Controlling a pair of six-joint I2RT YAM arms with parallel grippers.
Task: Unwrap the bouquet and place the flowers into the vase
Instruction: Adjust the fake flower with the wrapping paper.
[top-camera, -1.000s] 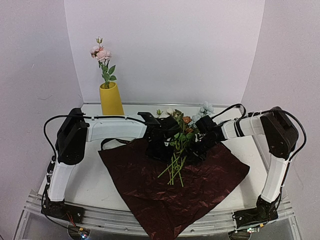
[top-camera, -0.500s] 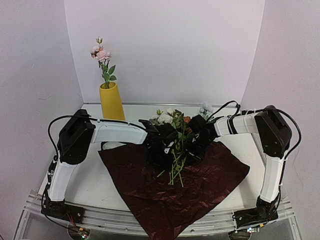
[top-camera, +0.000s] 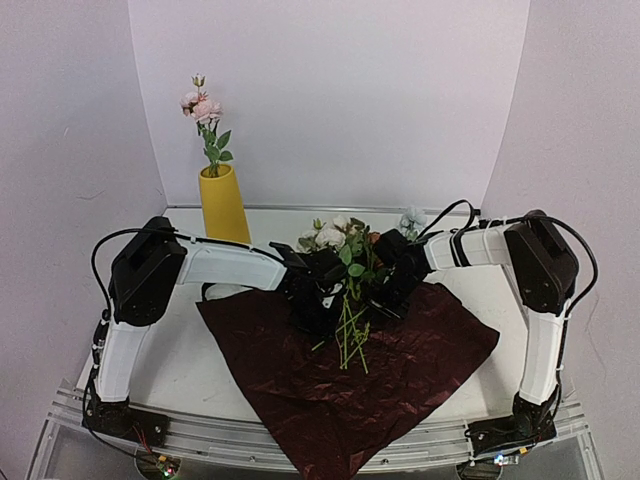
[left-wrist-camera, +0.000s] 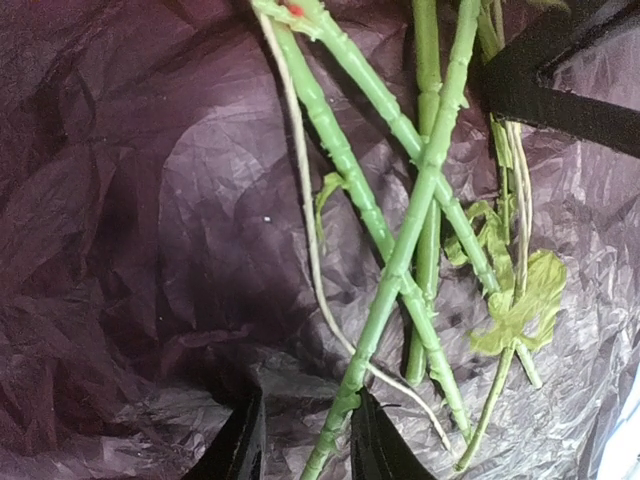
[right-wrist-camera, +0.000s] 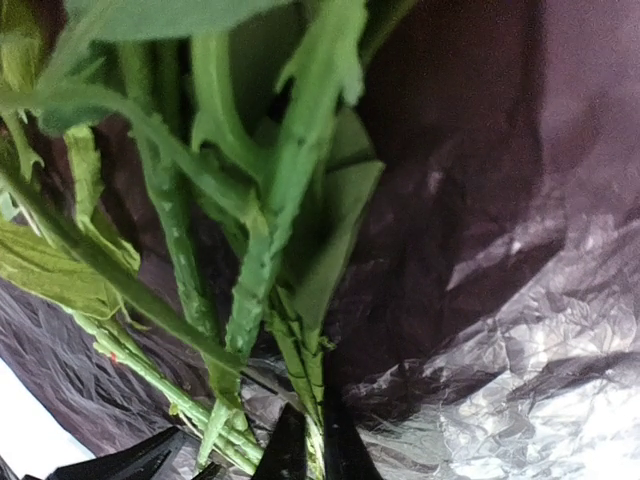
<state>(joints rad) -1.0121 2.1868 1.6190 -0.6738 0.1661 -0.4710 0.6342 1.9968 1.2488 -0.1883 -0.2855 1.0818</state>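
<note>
The flowers (top-camera: 345, 268) stand in a loose bunch between my two grippers, over the spread dark red paper (top-camera: 350, 380). Their green stems (left-wrist-camera: 400, 250) cross above the paper. My left gripper (top-camera: 322, 298) (left-wrist-camera: 305, 445) has its jaws apart, with one stem between them resting against the right finger (left-wrist-camera: 378, 448). My right gripper (top-camera: 388, 285) (right-wrist-camera: 313, 450) is shut on a thin green stem (right-wrist-camera: 305, 385) low in the bunch. The yellow vase (top-camera: 222, 205) stands at the back left, holding a pink flower (top-camera: 203, 105).
A pale blue rose (top-camera: 412, 217) lies at the back beside the right arm. The paper hangs over the table's near edge (top-camera: 300, 440). White walls close in the back and both sides.
The bunch lies much as before, its stems still crossed and spread. My right gripper has shut on a stem. The left jaws have narrowed around another stem.
</note>
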